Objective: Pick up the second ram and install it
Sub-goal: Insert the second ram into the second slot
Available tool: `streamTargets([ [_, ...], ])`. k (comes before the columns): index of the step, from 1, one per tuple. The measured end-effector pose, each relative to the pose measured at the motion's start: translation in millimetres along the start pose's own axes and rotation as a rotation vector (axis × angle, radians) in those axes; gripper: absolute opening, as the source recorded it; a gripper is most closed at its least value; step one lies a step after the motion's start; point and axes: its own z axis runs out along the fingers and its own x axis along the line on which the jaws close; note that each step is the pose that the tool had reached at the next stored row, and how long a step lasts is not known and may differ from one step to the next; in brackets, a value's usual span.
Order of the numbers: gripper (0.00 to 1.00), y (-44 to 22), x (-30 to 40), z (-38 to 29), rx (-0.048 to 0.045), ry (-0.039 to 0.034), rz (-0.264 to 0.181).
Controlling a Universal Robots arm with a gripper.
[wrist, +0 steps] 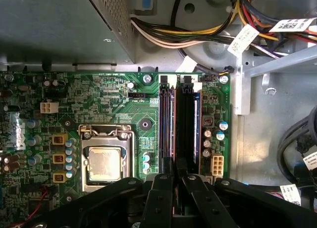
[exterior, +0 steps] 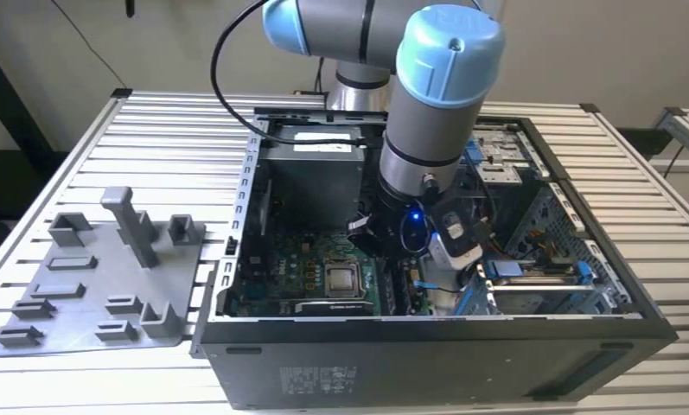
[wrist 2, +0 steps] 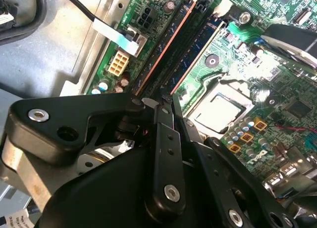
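My gripper (wrist: pixel 175 174) hangs low over the memory slots on the green motherboard (wrist: pixel 99 99), inside the open computer case (exterior: pixel 437 354). Its black fingers (wrist: pixel 163 181) are drawn close together. The second ram (wrist: pixel 174 124), a thin dark stick seen edge-on, runs out from between them along the slots. In the second wrist view the fingertips of the gripper (wrist 2: pixel 166 103) meet at the near end of the same dark ram (wrist 2: pixel 181 54). I cannot tell how deep it sits in its slot. The arm (exterior: pixel 437 112) reaches down into the case from above.
A processor socket (wrist: pixel 104 163) lies beside the slots. The grey power-supply box (wrist: pixel 59 25) and a bundle of coloured cables (wrist: pixel 208 29) crowd the far end. A grey plastic tray with upright posts (exterior: pixel 102 285) stands on the slatted table at the exterior view's left.
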Motion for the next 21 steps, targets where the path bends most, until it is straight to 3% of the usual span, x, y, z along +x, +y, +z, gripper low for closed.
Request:
streamTargets([
  [4, 0.14, 0.0, 0.0, 0.1, 0.0001, 0.0000, 0.000],
  [10, 0.28, 0.0, 0.0, 0.1, 0.0000, 0.0000, 0.000],
  [12, 0.28, 0.2, 0.0, -4.6, -0.0003, 0.0002, 0.000],
  [17, 0.28, 1.1, -0.1, -25.2, 0.0001, 0.0006, 0.001],
  [21, 0.26, 1.1, -0.1, -25.6, -0.0003, 0.0005, 0.001],
])
